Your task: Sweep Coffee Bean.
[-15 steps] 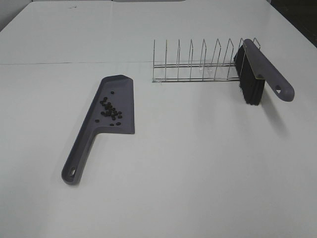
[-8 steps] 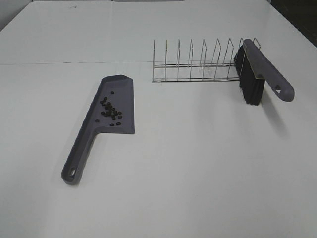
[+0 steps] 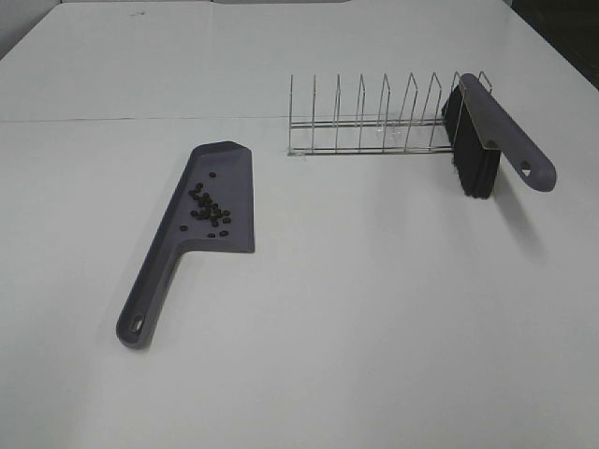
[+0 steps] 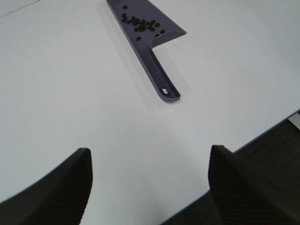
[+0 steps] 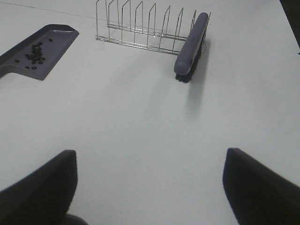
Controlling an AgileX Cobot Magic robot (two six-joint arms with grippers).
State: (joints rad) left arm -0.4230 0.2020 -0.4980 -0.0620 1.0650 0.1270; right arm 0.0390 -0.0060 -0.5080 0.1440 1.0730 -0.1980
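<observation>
In the exterior high view the coffee beans [image 3: 210,210] already lie clustered on the blade of the grey dustpan [image 3: 217,201], left of centre, whose handle runs down toward the lower left. The brush [image 3: 487,140] leans in the right end of the wire rack [image 3: 374,117] at upper right, well apart from the beans. Both the left gripper [image 4: 149,180] and the right gripper [image 5: 150,187] stand wide and empty above bare table; the left looks nearer the dustpan handle, so lifting the pan would likely fall to it.
</observation>
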